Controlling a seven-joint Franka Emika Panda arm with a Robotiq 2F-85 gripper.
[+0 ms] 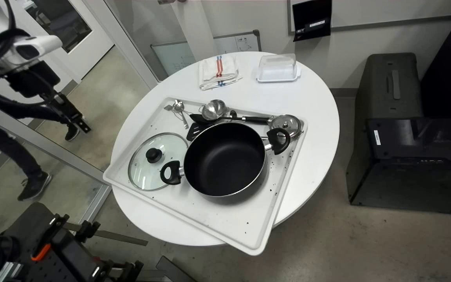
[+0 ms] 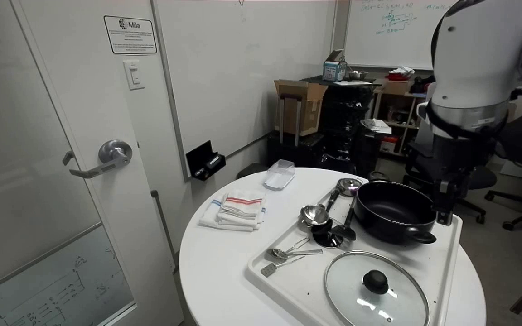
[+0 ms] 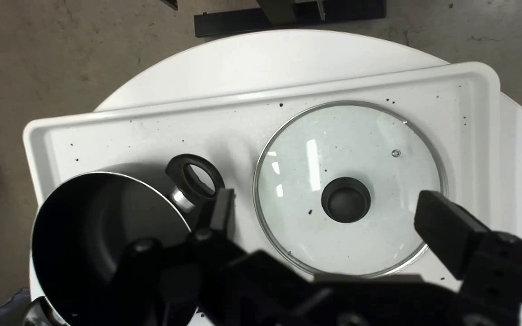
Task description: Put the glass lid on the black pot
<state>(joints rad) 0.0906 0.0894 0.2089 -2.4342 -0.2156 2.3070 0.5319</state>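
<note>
The glass lid (image 1: 147, 170), clear with a metal rim and black knob, lies flat, knob up, on the tray beside the black pot; it also shows in an exterior view (image 2: 379, 296) and in the wrist view (image 3: 302, 222). The black pot (image 1: 225, 160) stands upright and uncovered on the tray, one handle pointing toward the lid; it also shows in an exterior view (image 2: 392, 206) and at left in the wrist view (image 3: 107, 217). My gripper (image 3: 326, 198) is open and empty, its fingers wide apart above the lid, with the knob between them in the picture. It also shows in both exterior views (image 1: 86, 124) (image 2: 444, 218).
The white tray (image 1: 210, 221) sits on a round white table (image 1: 319, 129). Metal and black utensils, including a small strainer (image 1: 213, 109), lie behind the pot. Folded towels (image 1: 219, 72) and a clear-lidded dish (image 1: 277, 68) stand at the back. A glass wall stands beside the table.
</note>
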